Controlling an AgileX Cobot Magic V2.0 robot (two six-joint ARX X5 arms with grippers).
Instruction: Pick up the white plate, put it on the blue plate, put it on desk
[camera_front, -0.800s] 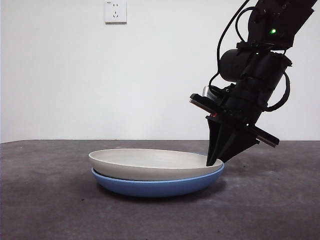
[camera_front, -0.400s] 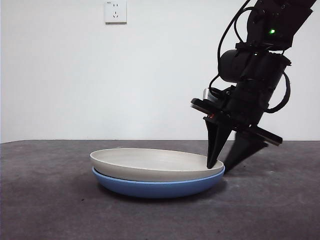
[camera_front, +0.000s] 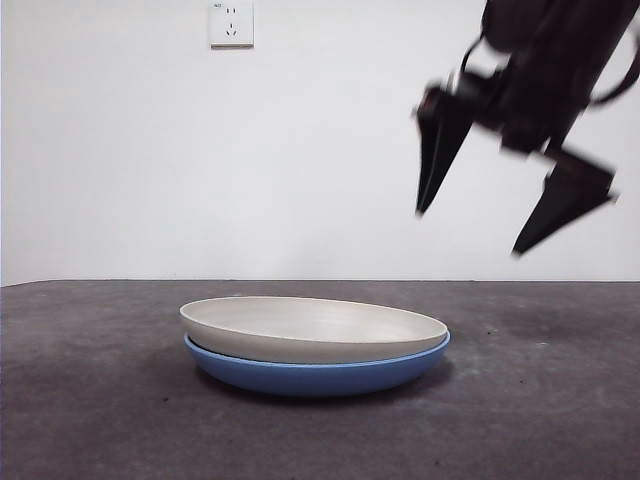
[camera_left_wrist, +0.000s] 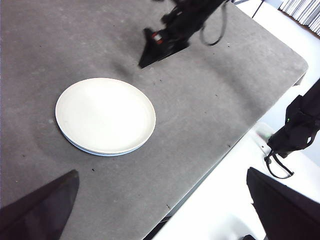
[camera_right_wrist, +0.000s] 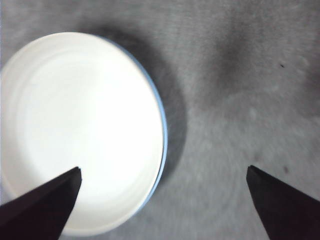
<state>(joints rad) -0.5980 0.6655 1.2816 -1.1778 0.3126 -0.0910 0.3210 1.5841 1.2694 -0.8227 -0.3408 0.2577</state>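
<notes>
White plate (camera_front: 313, 328) nested on blue plate (camera_front: 315, 372) | right gripper (camera_front: 470, 225) above its right edge, jaws spread, empty | left gripper (camera_left_wrist: 160, 210) parted, well apart

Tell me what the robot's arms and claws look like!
Both arms are black. The right gripper has two long black jaws shaped like pointed wedges, with a small red patch near their base in the left wrist view. A thin black cable loops off that arm. The left gripper shows the same dark pointed jaws. The front view is too blurred for finer markings.
</notes>
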